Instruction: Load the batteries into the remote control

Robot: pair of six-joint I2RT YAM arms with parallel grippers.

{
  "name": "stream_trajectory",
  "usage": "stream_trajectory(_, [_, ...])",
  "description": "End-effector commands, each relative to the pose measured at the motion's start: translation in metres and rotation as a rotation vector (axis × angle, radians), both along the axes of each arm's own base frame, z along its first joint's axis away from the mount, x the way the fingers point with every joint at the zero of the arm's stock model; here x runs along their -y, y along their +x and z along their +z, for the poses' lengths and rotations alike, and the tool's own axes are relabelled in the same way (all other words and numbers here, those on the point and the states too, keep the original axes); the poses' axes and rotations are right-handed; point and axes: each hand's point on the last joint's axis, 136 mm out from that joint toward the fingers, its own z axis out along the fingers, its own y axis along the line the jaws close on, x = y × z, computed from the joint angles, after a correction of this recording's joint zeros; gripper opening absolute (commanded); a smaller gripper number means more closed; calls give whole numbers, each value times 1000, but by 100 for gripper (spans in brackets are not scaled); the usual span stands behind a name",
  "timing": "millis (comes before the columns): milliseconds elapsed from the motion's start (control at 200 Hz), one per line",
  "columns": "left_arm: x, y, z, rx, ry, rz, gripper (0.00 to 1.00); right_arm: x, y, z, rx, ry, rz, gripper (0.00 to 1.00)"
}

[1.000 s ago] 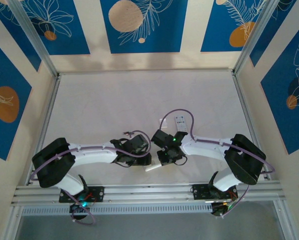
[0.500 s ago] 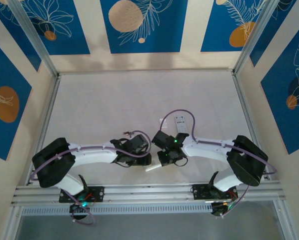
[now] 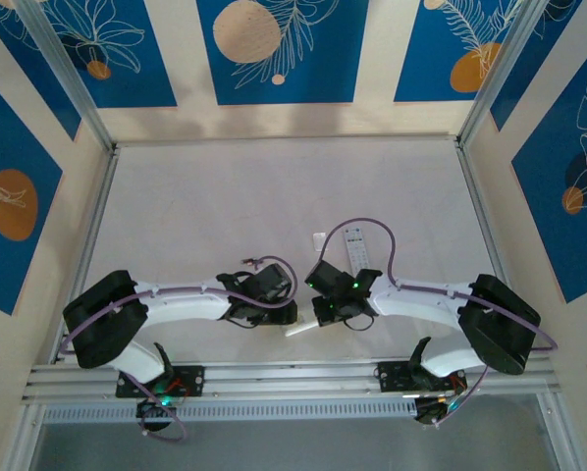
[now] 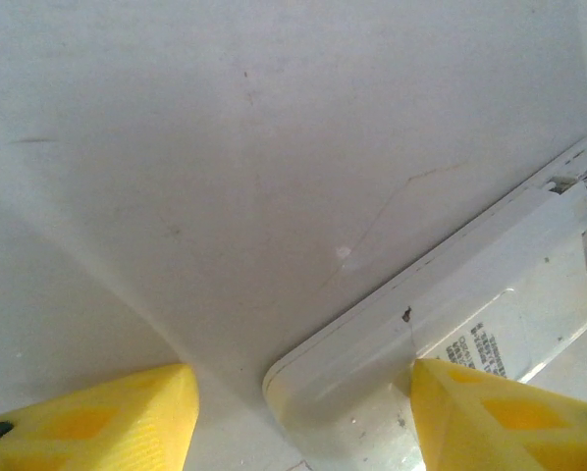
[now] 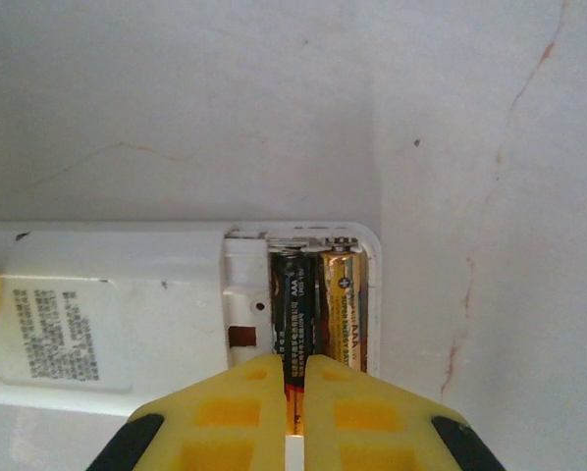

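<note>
The white remote (image 5: 127,314) lies back-up on the bench (image 4: 225,147), near the front edge btwn the 2 arms, with its battery bay open. 2 batteries (image 5: 313,319) sit side by side in the bay: a dark battery (image 5: 293,294) and a gold battery (image 5: 343,309) touching it on the side nearer the remote's edge. The right claw (image 5: 295,417) is clenched on the dark battery's near end. Its yellow fingers (image 5: 235,412) are almost together, and a sliver of copper-orange shows in the gap. The left claw (image 4: 303,402) is released and spread wide at the remote's opp. end — 1 finger over the remote's back by its printed label (image 4: 480,348), the other over bare bench. A 2nd remote (image 3: 355,245) lies button-side up farther back, beyond the right wrist.
</note>
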Motion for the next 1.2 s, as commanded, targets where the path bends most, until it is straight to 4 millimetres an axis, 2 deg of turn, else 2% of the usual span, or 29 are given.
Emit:
stream_trajectory(0, [-13,0,-17,-9,77,0,60,8,10,-32,39,-70,-6,11])
stream_trajectory(155, [-13,0,-17,-10,74,3,60,16,17,-49,87,-96,-28,11])
stream_trajectory(310, [-11,0,-18,-12,75,-3,60,21,14,-55,97,-80,-44,13])
stream_trajectory(465, [-10,0,-20,-21,78,-9,59,18,13,-34,92,-44,-61,20])
stream_trajectory(670, [-7,0,-21,-25,73,-14,59,20,16,-9,124,0,-69,23])
stream_trajectory(830, [-7,-1,-22,-27,73,-12,59,28,17,-3,129,-9,-89,24])
stream_trajectory(1190, [-6,-1,-23,-32,69,-13,59,30,15,12,123,59,-100,25])
